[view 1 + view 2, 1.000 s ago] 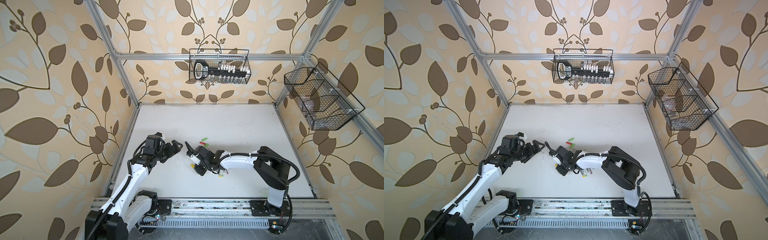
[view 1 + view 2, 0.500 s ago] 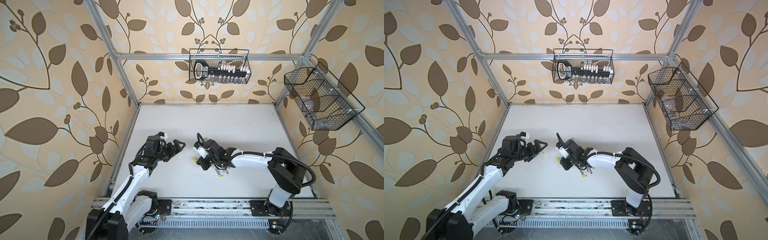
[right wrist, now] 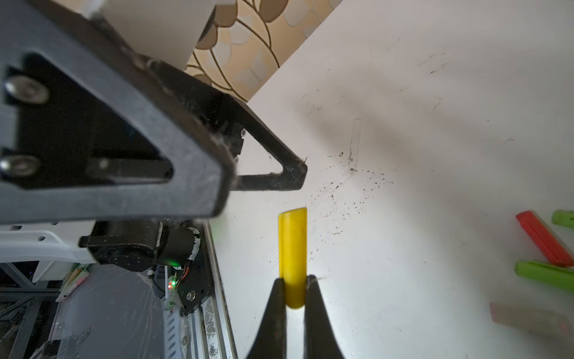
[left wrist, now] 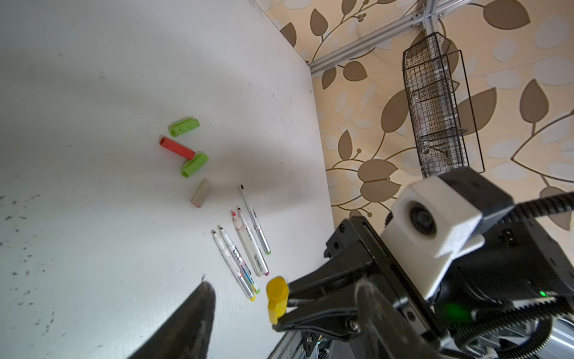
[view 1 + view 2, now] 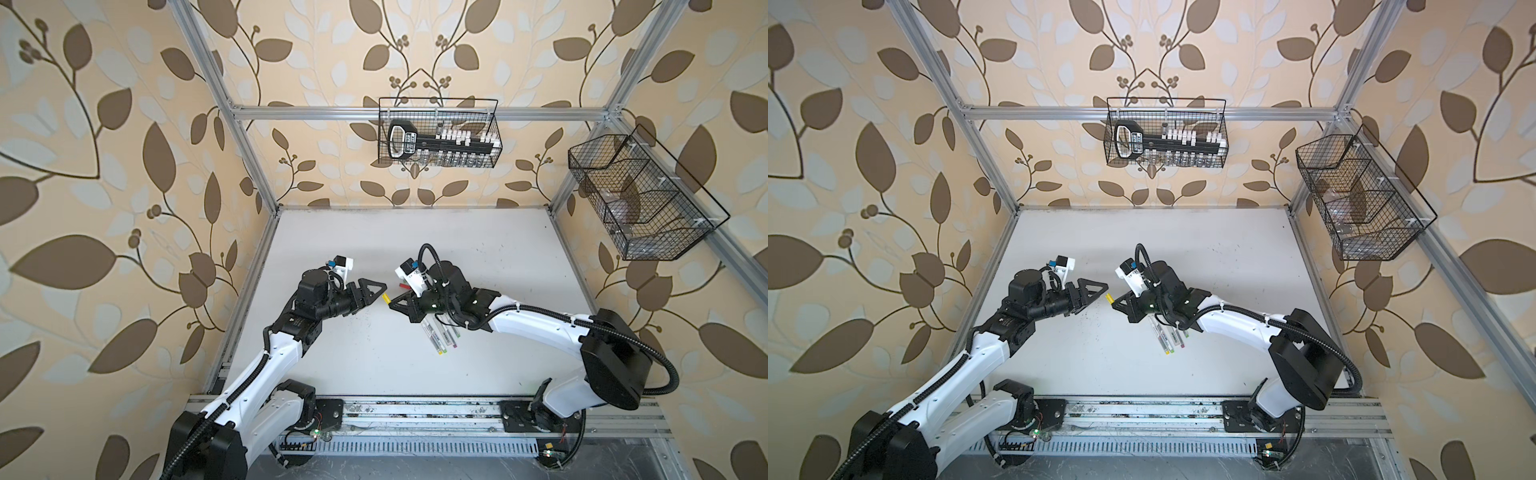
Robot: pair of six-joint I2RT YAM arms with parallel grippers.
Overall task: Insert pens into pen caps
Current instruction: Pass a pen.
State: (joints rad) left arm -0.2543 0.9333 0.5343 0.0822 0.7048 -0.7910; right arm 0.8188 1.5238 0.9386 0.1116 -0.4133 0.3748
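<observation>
Yellow plastic is pinched between the pressed-in jaws of the right gripper (image 3: pixel 293 279). It is one yellow cap (image 3: pixel 292 242), gripped at one end and held above the white table (image 5: pixel 478 249), just toward 9 o'clock of the table's centre. The cap's free end points toward 9 o'clock, at the left gripper (image 5: pixel 377 288). That gripper's jaws stand spread and hold nothing, and the right wrist view shows a gap between one of its fingers and the cap's tip.

Four more caps lie on the table, making five in all:
- Two green caps (image 4: pixel 184 126) (image 4: pixel 194 164).
- One red cap (image 4: pixel 177 147), whose end touches one of the green ones.
- One pale greyish cap (image 4: pixel 201 192), between that touching pair and the pens (image 4: pixel 248 245).

The pens lie side by side at about 5 o'clock of the centre, partly under the right arm in both top views. Five bare pointed tips can be counted, all aimed toward the loose caps at 11 o'clock of them.

Two black wire baskets hang on the walls, one at 12 o'clock (image 5: pixel 438 133) and one at 2 o'clock (image 5: pixel 640 199).
</observation>
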